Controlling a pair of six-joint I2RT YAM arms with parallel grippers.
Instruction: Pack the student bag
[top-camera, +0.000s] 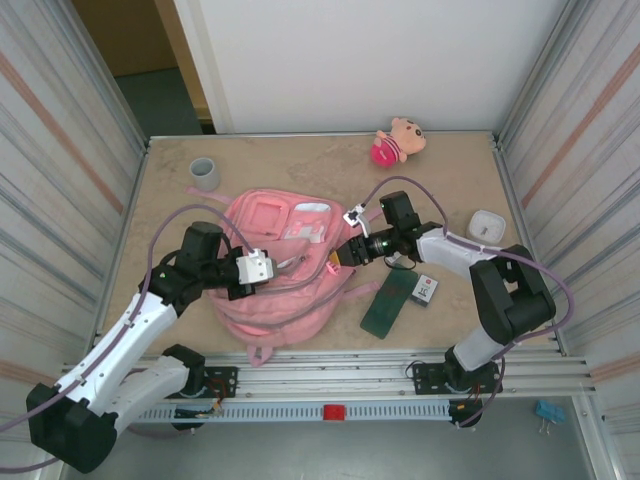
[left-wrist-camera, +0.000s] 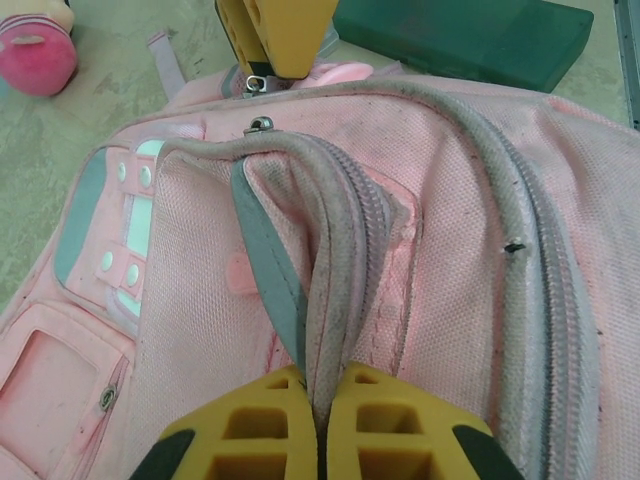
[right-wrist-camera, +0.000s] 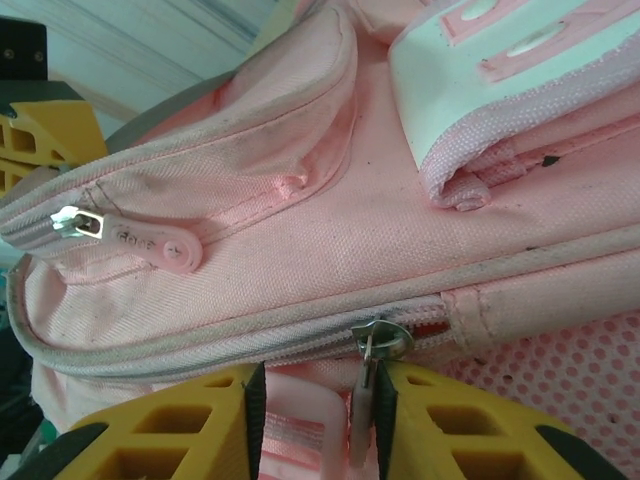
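The bag (top-camera: 285, 270) lies flat in the middle of the table (top-camera: 450, 180), its front pockets facing up and a strap end at its 6 o'clock edge, by the arm bases. Its main zip runs along the side facing 3 o'clock.

The left gripper (top-camera: 258, 268) comes in from 8 o'clock and sits on the bag a little left of its middle. In the left wrist view its fingers (left-wrist-camera: 250, 430) are pressed together on a raised fold of the bag's grey zip trim (left-wrist-camera: 330, 230), lifting it into a ridge.

The right gripper (top-camera: 335, 258) reaches in from 3 o'clock to the bag's edge. In the right wrist view its jaws stand partly apart with a metal slider (right-wrist-camera: 380, 335) just above them. The slider's pull (right-wrist-camera: 362, 405) hangs between the jaws, beside a pink tab (right-wrist-camera: 300, 420). The jaws do not yet pinch the pull. A second pull (right-wrist-camera: 135, 240) lies flat on the pocket at 10 o'clock from the slider.

Around the bag, a green case (top-camera: 390, 303) lies just beside it at 4 o'clock, with a small card (top-camera: 425, 289) touching its far side. A white box (top-camera: 487, 225) sits well apart at 3 o'clock, a doll (top-camera: 398, 140) at 1 o'clock by the back wall, and a grey cup (top-camera: 205, 173) near at 11 o'clock.
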